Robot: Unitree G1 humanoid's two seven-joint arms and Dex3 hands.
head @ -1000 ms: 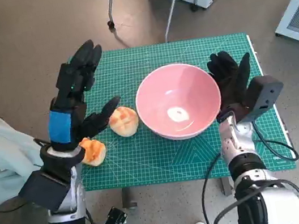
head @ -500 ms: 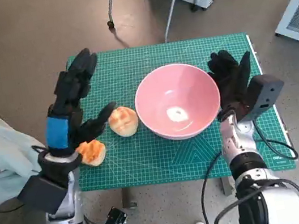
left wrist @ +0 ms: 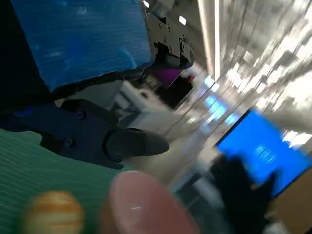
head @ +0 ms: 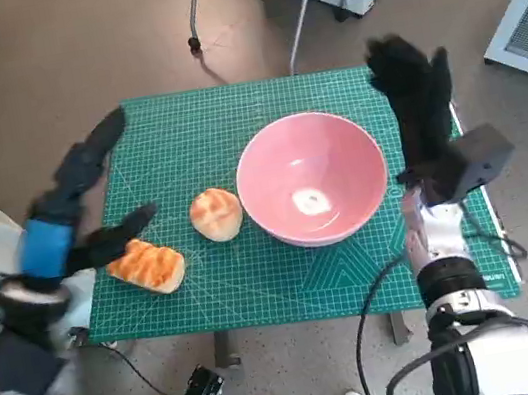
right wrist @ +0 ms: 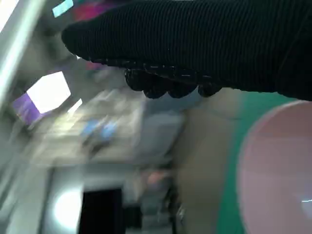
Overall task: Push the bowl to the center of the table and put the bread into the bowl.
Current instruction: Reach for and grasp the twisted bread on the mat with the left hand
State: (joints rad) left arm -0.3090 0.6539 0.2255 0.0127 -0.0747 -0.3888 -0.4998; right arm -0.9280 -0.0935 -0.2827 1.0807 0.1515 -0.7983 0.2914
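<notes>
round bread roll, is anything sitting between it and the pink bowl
Nothing visible does. The round bread roll lies on the green mat just beside the pink bowl, with only a strip of bare mat between them. The long loaf lies on the roll's far side from the bowl, and neither hand is in that gap.

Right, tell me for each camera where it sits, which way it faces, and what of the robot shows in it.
Head view: on the head, looking steeply down at the green mat, pink bowl, round bread and long bread; both forearms, left hand and right hand show.
Left wrist view: behind the left hand, blurred, looking across the mat; its taped back shows.
Right wrist view: behind the right hand, blurred; the glove shows.
All three views share the bowl.
</notes>
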